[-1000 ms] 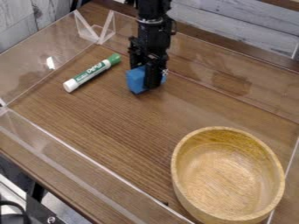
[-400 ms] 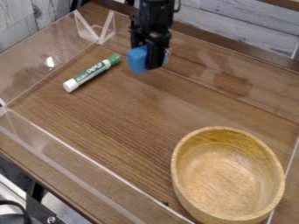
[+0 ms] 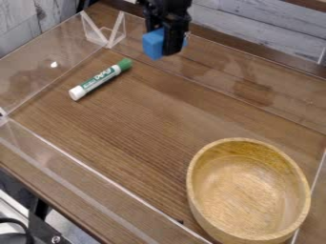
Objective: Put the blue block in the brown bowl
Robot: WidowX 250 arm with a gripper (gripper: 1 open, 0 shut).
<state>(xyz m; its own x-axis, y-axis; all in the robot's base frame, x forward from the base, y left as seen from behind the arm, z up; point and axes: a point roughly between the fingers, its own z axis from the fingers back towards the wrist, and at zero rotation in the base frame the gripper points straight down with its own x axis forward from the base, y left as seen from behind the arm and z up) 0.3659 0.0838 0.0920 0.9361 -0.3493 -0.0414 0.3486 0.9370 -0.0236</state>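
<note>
At the far side of the wooden table, the black gripper is pointing straight down and pinching the blue block between its fingers, holding it clear of the surface. Near the front right corner, well apart from the block, the brown bowl is sitting upright on the tabletop, while a white marker with a green cap is lying to the left of the gripper, inside the clear plastic walls that are enclosing the table.
</note>
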